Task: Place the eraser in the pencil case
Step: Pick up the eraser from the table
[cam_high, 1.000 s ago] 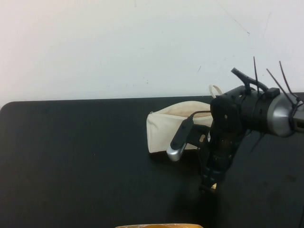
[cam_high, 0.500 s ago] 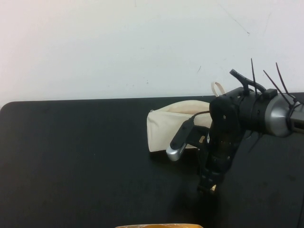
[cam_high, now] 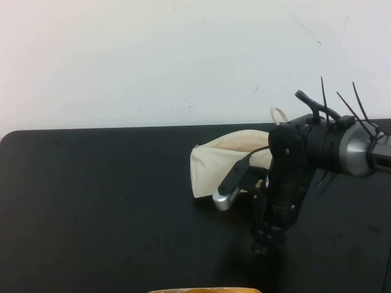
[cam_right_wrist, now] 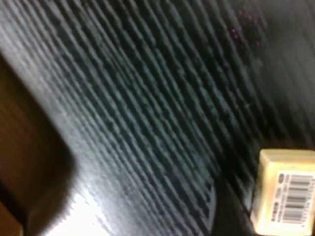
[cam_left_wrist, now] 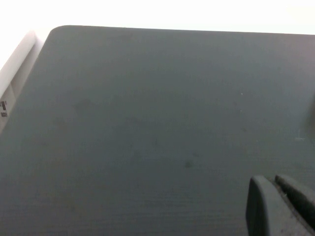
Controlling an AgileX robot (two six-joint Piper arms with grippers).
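Note:
The cream pencil case [cam_high: 223, 163] lies on the black table [cam_high: 98, 201] at the back right, its loop strap [cam_high: 279, 115] at the far end. My right gripper [cam_high: 264, 239] points down at the table just in front of the case. In the right wrist view the eraser [cam_right_wrist: 286, 192], tan with a white barcode label, sits sharp against one dark finger [cam_right_wrist: 227, 212] while the table streaks past. The eraser is hidden in the high view. My left gripper [cam_left_wrist: 276, 192] shows only in the left wrist view, fingers together, over bare table far from the case.
The right arm's silver-tipped wrist part [cam_high: 226, 197] overlaps the case's front edge. A tan object [cam_high: 204, 290] peeks in at the bottom edge. The table's far left corner [cam_left_wrist: 56, 30] and a white wall lie behind.
The right arm has shifted slightly down. The tan bit of eraser seen at the gripper tips earlier no longer shows in the high view.

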